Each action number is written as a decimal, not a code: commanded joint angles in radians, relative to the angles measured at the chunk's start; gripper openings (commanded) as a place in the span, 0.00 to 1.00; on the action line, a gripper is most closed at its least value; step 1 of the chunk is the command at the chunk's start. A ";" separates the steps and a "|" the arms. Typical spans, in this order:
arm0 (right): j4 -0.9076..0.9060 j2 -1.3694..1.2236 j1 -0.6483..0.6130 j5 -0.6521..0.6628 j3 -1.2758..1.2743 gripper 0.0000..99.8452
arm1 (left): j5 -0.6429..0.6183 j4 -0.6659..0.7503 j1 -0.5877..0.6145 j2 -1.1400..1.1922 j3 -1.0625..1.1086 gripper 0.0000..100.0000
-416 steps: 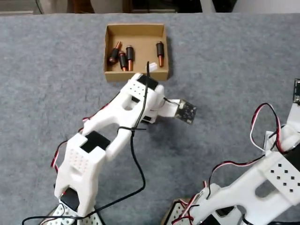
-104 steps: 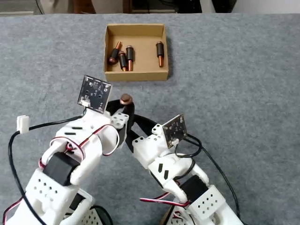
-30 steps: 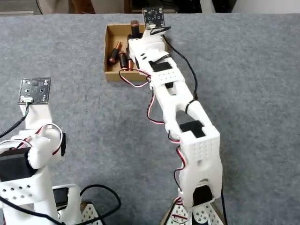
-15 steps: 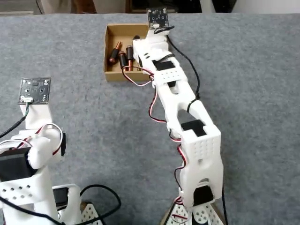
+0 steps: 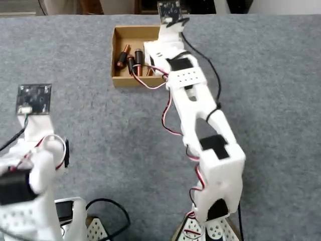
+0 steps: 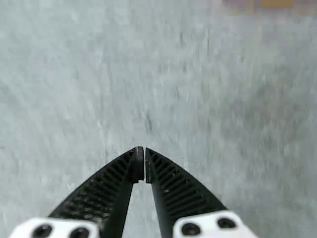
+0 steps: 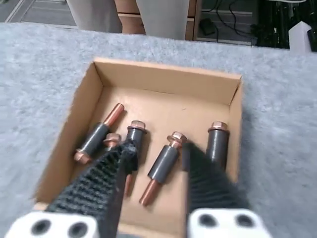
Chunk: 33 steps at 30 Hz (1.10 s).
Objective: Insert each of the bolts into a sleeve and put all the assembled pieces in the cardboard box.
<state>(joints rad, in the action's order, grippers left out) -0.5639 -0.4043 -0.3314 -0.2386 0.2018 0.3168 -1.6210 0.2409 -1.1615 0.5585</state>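
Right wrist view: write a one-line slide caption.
Open right hand above the cardboard box containing five sleeved bolts.

A cardboard box (image 5: 134,37) sits at upper centre of the grey bench (image 5: 271,75), with sleeved bolts (image 5: 138,58) lying in its left half. The right arm (image 5: 193,108) stretches from the bottom edge over its right half. The left arm (image 5: 35,165) stands folded at lower left.

Table (image 5: 70,55): flat top, covered edge to edge in grey felt-like fabric, far edge meets dark room behind. Cardboard box (image 5: 114,52) sits directly on fabric near far edge, roughly mid-width, open side up, walls upright, square to table edge. Left arm base (image 5: 75,221) and right arm base (image 5: 190,232) stand at near edge, well apart from box. Black cable (image 5: 120,213) loops on fabric just beside left arm base.
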 commanded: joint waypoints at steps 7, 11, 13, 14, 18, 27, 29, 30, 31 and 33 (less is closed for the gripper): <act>-0.457 0.447 0.002 0.005 0.068 0.00 | 0.006 0.279 0.009 -0.456 0.373 0.02; -0.661 0.598 0.005 0.008 0.068 0.00 | 0.006 0.408 0.011 -0.676 0.549 0.02; -0.752 0.656 0.007 0.006 0.067 0.00 | 0.006 0.439 0.011 -0.665 0.592 0.02; -0.792 0.684 0.008 0.006 0.054 0.00 | 0.006 0.446 0.011 -0.647 0.603 0.02; -0.873 0.802 0.008 0.009 -0.088 0.00 | 0.006 0.442 0.002 -0.654 0.608 0.02; -0.681 1.187 0.065 0.164 -0.705 0.00 | 0.005 0.442 0.012 -0.664 0.825 0.02; -0.543 1.307 0.070 0.287 -0.888 0.00 | 0.005 0.445 0.009 -0.664 0.865 0.02; -0.477 1.372 0.070 0.333 -0.983 0.00 | 0.005 0.446 0.008 -0.664 0.893 0.02; -0.411 1.443 0.068 0.368 -1.079 0.00 | 0.005 0.446 0.006 -0.664 0.918 0.02; -0.287 1.586 0.064 0.394 -1.260 0.00 | 0.006 0.446 0.009 -0.664 0.976 0.02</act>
<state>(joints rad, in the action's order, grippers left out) -1.0395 0.9797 -0.2823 0.0913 -0.8017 0.3199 -1.1930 0.2424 -1.7630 1.4868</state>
